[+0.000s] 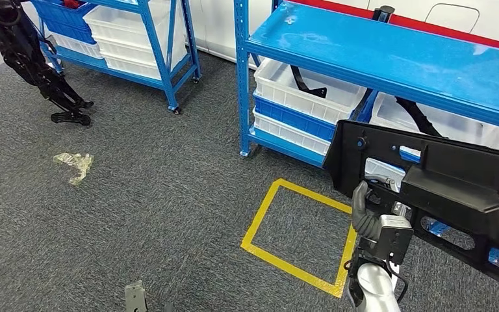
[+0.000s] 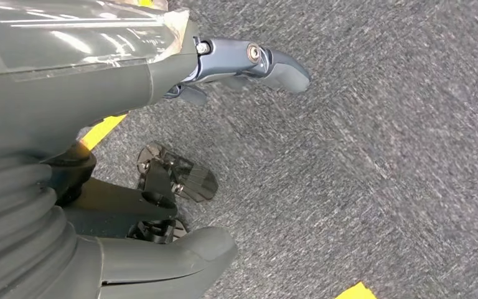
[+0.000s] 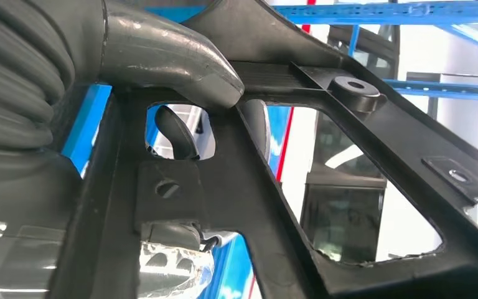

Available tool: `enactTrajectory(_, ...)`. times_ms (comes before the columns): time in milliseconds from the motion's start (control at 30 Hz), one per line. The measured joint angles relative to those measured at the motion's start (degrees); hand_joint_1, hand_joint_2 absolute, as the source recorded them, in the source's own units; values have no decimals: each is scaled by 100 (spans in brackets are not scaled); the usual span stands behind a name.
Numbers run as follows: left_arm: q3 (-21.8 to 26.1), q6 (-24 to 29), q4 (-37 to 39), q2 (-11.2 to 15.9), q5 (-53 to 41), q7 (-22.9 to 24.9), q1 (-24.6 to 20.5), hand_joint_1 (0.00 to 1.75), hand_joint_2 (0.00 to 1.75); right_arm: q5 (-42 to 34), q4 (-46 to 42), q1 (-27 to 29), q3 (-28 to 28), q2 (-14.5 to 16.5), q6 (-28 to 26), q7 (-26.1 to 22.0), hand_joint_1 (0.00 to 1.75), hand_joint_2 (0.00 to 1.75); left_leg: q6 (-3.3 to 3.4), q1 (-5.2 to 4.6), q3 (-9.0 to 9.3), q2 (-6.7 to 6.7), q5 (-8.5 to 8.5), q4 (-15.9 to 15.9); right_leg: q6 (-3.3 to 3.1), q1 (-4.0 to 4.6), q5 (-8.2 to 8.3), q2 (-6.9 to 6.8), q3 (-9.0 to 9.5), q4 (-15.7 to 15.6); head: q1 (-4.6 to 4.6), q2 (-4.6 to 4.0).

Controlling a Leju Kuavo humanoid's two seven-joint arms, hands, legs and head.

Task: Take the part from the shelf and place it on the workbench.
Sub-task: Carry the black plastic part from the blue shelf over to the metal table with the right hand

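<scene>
The part is already off the shelf and in the carrying stage; the placing step is not yet done, and no desk can be seen, so the next move calls for turning or walking toward it while keeping the load steady.

The right hand (image 1: 377, 227) grips the part (image 1: 455, 179), a large black moulded frame with cut-out windows and bosses. In the right wrist view the thick thumb (image 3: 168, 59) presses over one bar of the frame, and a dark finger (image 3: 173, 132) shows through one of the openings, so the hand wraps around a bar near the frame's edge. Most of the part extends up and outward beyond the hand, away from the robot's body, held clear above the carpeted floor (image 1: 156, 195). It hangs in front of the blue shelf (image 1: 377, 58), whose white bins (image 1: 299, 88) sit behind it; whether it touches the shelf cannot be told.

The left hand (image 2: 249, 65) hangs over the carpet, holding nothing, its fingers apart. A square of yellow tape (image 1: 299, 237) lies on the floor just below and inward of the right hand.

Because the grip sits at one end of a long frame, the far end will probably swing wide and lever against the fingers; a slow turn clear of the shelf posts seems wise.
</scene>
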Motion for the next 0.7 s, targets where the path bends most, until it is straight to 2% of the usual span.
enactTrajectory(33, 1, 6, -2, -3, 10, -1, 2, 0, 175, 4, 0, -7, 13, 14, 3, 1, 175, 175, -29, 7, -13, 7, 1, 5, -32, -17, 17, -29, -4, -1, -2, 0)
enactTrajectory(100, 3, 17, -15, -9, 27, -7, 0, 0, 175, 8, 0, -24, 40, 36, 19, 3, 175, 175, -90, 10, -95, 175, -129, 184, -114, -53, 39, -100, 1, -19, -14, 0)
enactTrajectory(167, 4, 29, -33, -26, 56, -16, -10, 0, 175, 8, 8, -36, 72, 51, 45, 9, 175, 175, -151, 24, -384, 400, -484, 813, -181, -62, 41, -193, 0, -26, -33, 0)
enactTrajectory(200, 6, 33, -39, -38, 78, -22, -12, 0, 175, 5, 19, -39, 91, 57, 58, 11, 175, 175, -176, 42, -581, 449, -669, 1222, -199, -56, 39, -249, -3, -25, -40, 0)
enactTrajectory(233, 8, 36, -41, -52, 103, -26, -10, 0, 175, -5, 38, -47, 114, 60, 69, 14, 175, 175, -196, 59, -740, 471, -781, 1549, -200, -52, 38, -306, -5, -24, -39, 0)
enactTrajectory(267, 12, 37, -41, -66, 123, -31, -8, 0, 175, -23, 60, -60, 138, 61, 75, 14, 175, 175, -211, 76, -813, 488, -791, 1693, -199, -52, 37, -363, -7, -23, -40, 0)
enactTrajectory(300, 16, 35, -42, -79, 138, -38, -8, 0, 175, -52, 86, -82, 169, 61, 79, 10, 175, 175, -218, 92, -756, 514, -684, 1576, -197, -55, 36, -415, -6, -23, -41, 0)
enactTrajectory(367, 22, 28, -43, -100, 148, -56, -17, 0, 175, -110, 136, -139, 225, 61, 81, -1, 175, 175, -210, 108, -355, 667, -328, 809, -184, -59, 29, -508, 5, -21, -41, 0)
enactTrajectory(400, 22, 24, -43, -111, 149, -64, -26, 0, 175, -131, 157, -167, 246, 60, 79, -5, 175, 175, -196, 98, -152, 756, -196, 423, -165, -39, 20, -546, 6, -16, -40, 0)
enactTrajectory(433, 22, 22, -44, -120, 149, -71, -33, 0, 175, -140, 173, -191, 260, 59, 76, -9, 175, 175, -173, 83, -26, 815, -128, 174, -139, -19, 11, -581, 7, -13, -32, 0)
enactTrajectory(467, 22, 21, -44, -127, 149, -75, -39, 0, 175, -146, 189, -209, 272, 59, 73, -12, 175, 175, -145, 62, 24, 835, -114, 58, -107, 0, 6, -618, 9, -14, -26, 0)
enactTrajectory(533, 24, 21, -45, -133, 149, -79, -44, 0, 175, -156, 215, -236, 303, 61, 66, -16, 175, 175, -70, 23, -1, 724, -98, 42, -32, 16, 6, -699, 22, -34, -13, 0)
enactTrajectory(567, 25, 20, -45, -139, 153, -80, -44, 0, 175, -168, 224, -247, 318, 60, 62, -18, 175, 175, -30, 21, 1, 674, -80, 23, 2, 6, -13, -678, 13, -16, -14, 0)
enactTrajectory(600, 26, 17, -45, -146, 161, -83, -48, 0, 175, -186, 232, -257, 330, 56, 57, -22, 175, 175, 15, 28, 6, 627, -58, 2, 23, -2, -71, -593, -29, 74, -11, 0)
enactTrajectory(700, 25, 0, -45, -172, 196, -89, -66, 0, 175, -260, 262, -268, 359, 36, 46, -28, 175, 175, 105, 57, 10, 510, -21, -25, 6, -26, -432, -251, -372, 800, 3, 0)
